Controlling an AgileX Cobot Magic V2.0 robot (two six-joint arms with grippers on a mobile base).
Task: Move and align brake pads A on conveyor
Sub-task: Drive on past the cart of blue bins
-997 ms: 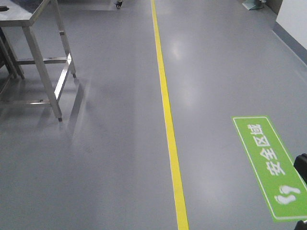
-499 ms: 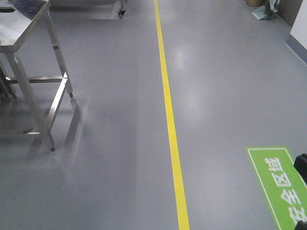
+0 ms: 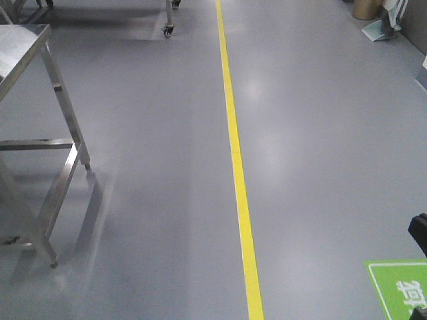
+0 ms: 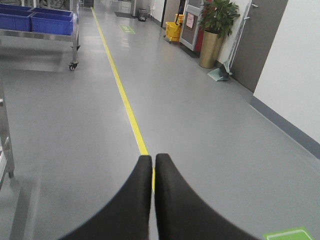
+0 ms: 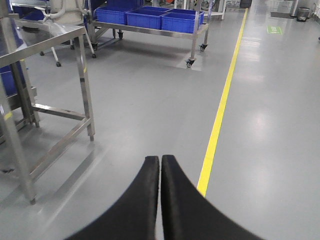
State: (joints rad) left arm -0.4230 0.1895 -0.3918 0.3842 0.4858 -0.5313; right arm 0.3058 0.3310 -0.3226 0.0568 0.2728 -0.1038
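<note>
Neither the brake pads A nor the conveyor shows in any view. My left gripper (image 4: pixel 152 157) is shut with nothing between its black fingers, held above the grey floor over a yellow line (image 4: pixel 127 107). My right gripper (image 5: pixel 160 158) is also shut and empty, above the floor to the left of the same yellow line (image 5: pixel 220 110). A dark piece of the robot (image 3: pixel 419 233) juts in at the right edge of the front view.
A steel table (image 3: pixel 30 50) stands at the left, its legs on the floor (image 5: pixel 60 32). Wheeled carts with blue bins (image 5: pixel 150 17) (image 4: pixel 37 20) stand farther back. A potted plant (image 4: pixel 215 30), a yellow mop bucket (image 4: pixel 174 31) and a wall (image 4: pixel 295 75) are on the right. A green floor sign (image 3: pixel 400 287) lies at lower right.
The floor has slid down and toward me in the front view: the steel table and green sign moved lower, and cart wheels came into view at the top. Both grippers show no earlier frame.
</note>
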